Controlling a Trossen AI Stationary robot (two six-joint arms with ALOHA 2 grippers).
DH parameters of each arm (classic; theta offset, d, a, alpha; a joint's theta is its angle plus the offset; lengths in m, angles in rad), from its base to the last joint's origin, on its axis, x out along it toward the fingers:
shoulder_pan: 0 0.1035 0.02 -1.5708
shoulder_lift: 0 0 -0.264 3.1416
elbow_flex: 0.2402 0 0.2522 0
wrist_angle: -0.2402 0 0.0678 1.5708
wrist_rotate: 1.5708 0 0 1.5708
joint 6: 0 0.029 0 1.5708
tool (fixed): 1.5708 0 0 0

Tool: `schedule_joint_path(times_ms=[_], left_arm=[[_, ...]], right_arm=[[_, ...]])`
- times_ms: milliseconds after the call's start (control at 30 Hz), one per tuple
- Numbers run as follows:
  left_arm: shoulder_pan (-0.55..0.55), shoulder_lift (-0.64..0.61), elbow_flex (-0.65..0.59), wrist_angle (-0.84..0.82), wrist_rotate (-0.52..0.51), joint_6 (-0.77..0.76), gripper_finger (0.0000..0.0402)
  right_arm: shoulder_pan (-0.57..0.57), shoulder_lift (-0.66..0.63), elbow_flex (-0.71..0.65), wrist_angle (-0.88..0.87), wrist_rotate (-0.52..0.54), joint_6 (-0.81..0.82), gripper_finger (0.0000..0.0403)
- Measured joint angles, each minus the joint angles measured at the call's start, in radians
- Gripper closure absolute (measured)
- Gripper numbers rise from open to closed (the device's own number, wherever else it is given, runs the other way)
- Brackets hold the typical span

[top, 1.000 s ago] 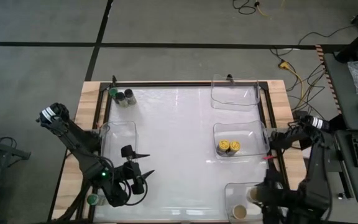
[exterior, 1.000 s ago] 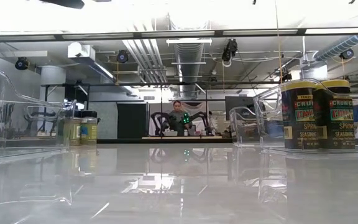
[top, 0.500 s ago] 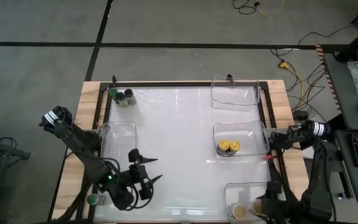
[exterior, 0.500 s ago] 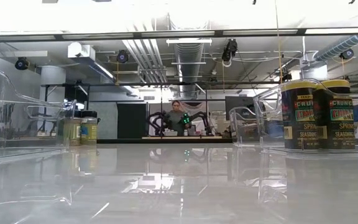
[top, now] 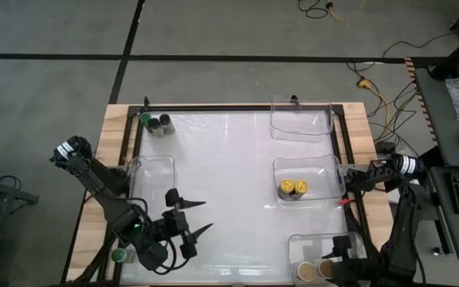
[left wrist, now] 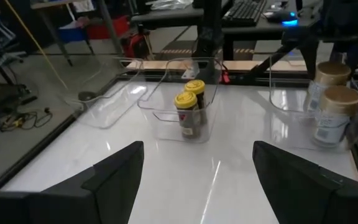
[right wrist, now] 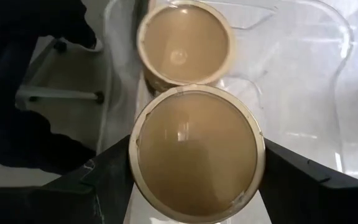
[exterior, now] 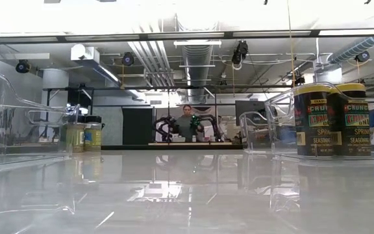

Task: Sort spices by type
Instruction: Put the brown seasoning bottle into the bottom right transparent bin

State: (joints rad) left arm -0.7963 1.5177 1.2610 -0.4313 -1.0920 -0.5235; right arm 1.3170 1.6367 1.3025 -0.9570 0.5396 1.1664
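While two yellow-lidded jars (top: pixel 292 188) in the middle bin (top: pixel 325 179), right pincer (right wrist: pixel 194 186) apparently around a tan-lidded jar (right wrist: pixel 196 154).

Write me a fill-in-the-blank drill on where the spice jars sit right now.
1. The middle bin on the table's right side holds two jars with ____ lids.
2. The right gripper is over a jar whose lid is ____.
3. That jar stands beside another tan-lidded jar inside a clear ____.
4. The left gripper holds ____.

Missing words: yellow; tan; bin; nothing
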Motion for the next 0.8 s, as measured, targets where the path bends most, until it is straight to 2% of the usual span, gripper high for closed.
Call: schedule_joint_path(times_ms=[300, 533, 800], left_arm=[[-0.002, 0.0, -0.063, 0.011, 0.002, -0.151, 0.0117], [-0.008, 0.0, -0.064, 0.129, 0.029, -0.096, 0.0117], [-0.02, 0.0, -0.061, 0.145, 0.029, -0.091, 0.0117]], right_arm=[[0.0, 0.0, -0.005, 0.033, 0.009, -0.061, 0.0127], [0.001, 0.0, -0.051, 0.073, -0.007, -0.064, 0.0133], [0.001, 0.0, -0.084, 0.118, -0.011, -0.05, 0.0125]])
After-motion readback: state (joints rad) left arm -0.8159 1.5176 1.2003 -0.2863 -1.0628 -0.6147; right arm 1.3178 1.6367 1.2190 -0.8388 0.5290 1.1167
